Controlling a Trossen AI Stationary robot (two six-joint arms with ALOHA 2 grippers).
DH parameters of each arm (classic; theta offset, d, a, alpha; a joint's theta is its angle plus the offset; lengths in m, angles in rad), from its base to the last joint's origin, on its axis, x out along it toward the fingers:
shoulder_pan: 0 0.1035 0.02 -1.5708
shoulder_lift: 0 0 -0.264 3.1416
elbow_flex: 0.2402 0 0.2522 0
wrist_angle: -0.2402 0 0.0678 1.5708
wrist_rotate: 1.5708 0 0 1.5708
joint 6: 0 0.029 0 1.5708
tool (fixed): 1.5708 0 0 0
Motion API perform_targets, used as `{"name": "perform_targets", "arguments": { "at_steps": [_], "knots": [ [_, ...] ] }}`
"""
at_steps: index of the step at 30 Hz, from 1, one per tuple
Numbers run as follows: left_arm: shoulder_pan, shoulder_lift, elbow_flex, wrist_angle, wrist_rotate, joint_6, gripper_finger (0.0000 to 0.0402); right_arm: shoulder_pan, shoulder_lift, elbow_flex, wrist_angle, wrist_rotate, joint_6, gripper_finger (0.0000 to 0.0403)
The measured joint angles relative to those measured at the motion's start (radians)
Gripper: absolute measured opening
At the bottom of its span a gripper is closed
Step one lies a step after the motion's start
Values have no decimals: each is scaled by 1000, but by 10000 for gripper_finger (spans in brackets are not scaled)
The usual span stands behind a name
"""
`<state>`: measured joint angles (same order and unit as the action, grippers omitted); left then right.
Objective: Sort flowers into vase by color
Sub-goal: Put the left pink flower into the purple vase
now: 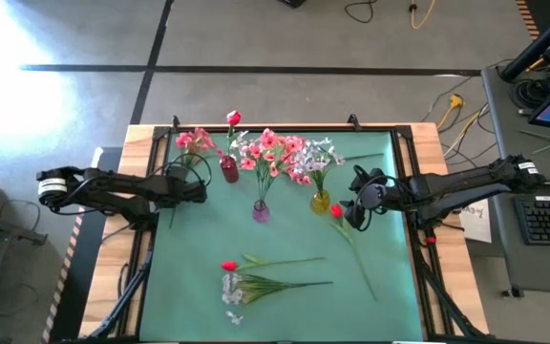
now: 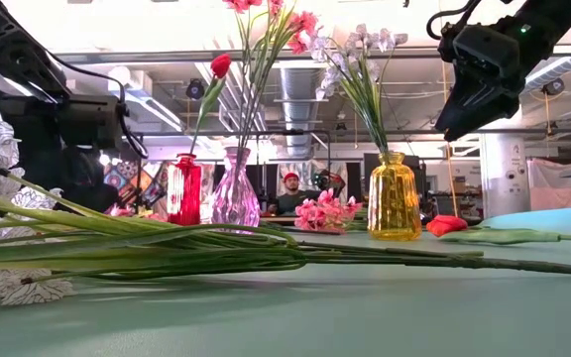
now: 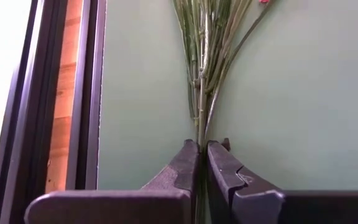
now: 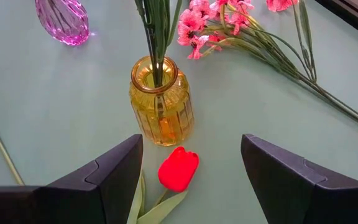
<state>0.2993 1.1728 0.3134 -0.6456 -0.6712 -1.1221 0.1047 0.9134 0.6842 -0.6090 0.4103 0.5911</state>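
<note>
My left gripper (image 1: 200,187) (image 3: 202,152) is at the left of the mat, shut on a pink spray whose blossoms (image 1: 194,140) lie toward the far edge. My right gripper (image 1: 353,206) (image 4: 191,144) hangs open above a red flower (image 4: 178,168) (image 1: 337,211). That flower lies on the mat beside the yellow vase (image 4: 161,106), which holds white flowers (image 1: 321,153). The purple vase (image 1: 261,212) holds pink flowers and the red vase (image 1: 229,171) a red one. Another red flower (image 1: 229,266) and a white spray (image 1: 233,290) lie near the front edge. My left gripper pinches the pink spray's bundled green stems (image 3: 201,134) between its two fingers. The stems run out ahead of the fingers, along them, over the mat. Whether the blossom end rests on the mat, I cannot tell.
A loose pink spray (image 4: 219,28) lies on the mat behind the yellow vase. The green mat (image 1: 285,315) is bordered by a wooden table edge and black rails (image 3: 89,93). A person (image 2: 290,193) sits in the room behind the table. Cables and a keyboard are to the right.
</note>
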Motion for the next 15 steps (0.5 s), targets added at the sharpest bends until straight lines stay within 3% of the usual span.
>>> {"name": "perform_targets", "arguments": {
  "at_steps": [9,15],
  "knots": [
    [-1,-47,16,-11,-13,-24,0,0,0,0,0,0,0,265],
    [-1,-73,97,-116,130,-12,0,0,0,0,0,0,3,265]
  ]
}}
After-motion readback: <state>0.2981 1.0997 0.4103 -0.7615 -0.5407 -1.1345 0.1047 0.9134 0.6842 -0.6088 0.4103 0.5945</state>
